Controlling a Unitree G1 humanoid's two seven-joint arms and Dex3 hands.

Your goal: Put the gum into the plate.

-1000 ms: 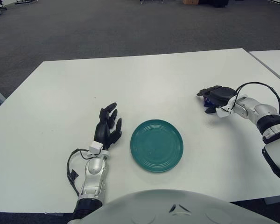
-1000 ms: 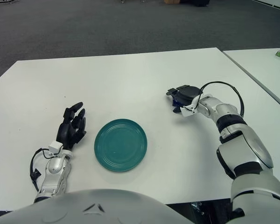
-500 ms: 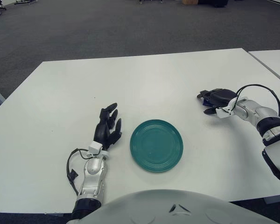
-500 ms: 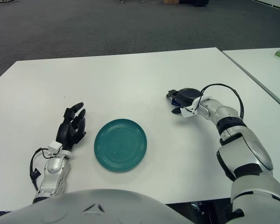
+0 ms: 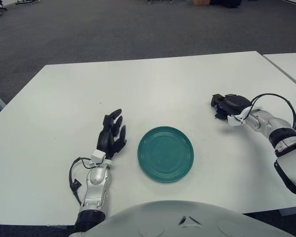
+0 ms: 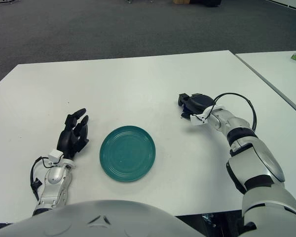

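Right hand out over the right part of the white table, palm down, fingers curled over a small blue thing, the gum. Only a sliver of blue shows, under the fingertips and against the tabletop on the side toward the plate. Fingers sit on top of and around it; whether they actually pinch it or only cover it cannot be told. Whether the gum is lifted or still on the table also cannot be told.

Left hand shows just to the left of the plate, palm toward the table, fingers stretched forward and loosely spread, holding nothing. It is apart from the plate's rim by a narrow strip of bare table.

Plate lies between the two hands, nearer the left fingers than the right ones. The gum under the right fingers is well apart from the plate, beyond its far-right edge. Nothing lies in the plate.

Count:
- gum: one piece seen
- plate: one, green, round, flat on the table
- hands: two
- tables: one in use, plus the corner of a second white table to the right of the right forearm, a thin gap between them

A black cable loops above the right wrist; another cable hangs beside the left wrist.
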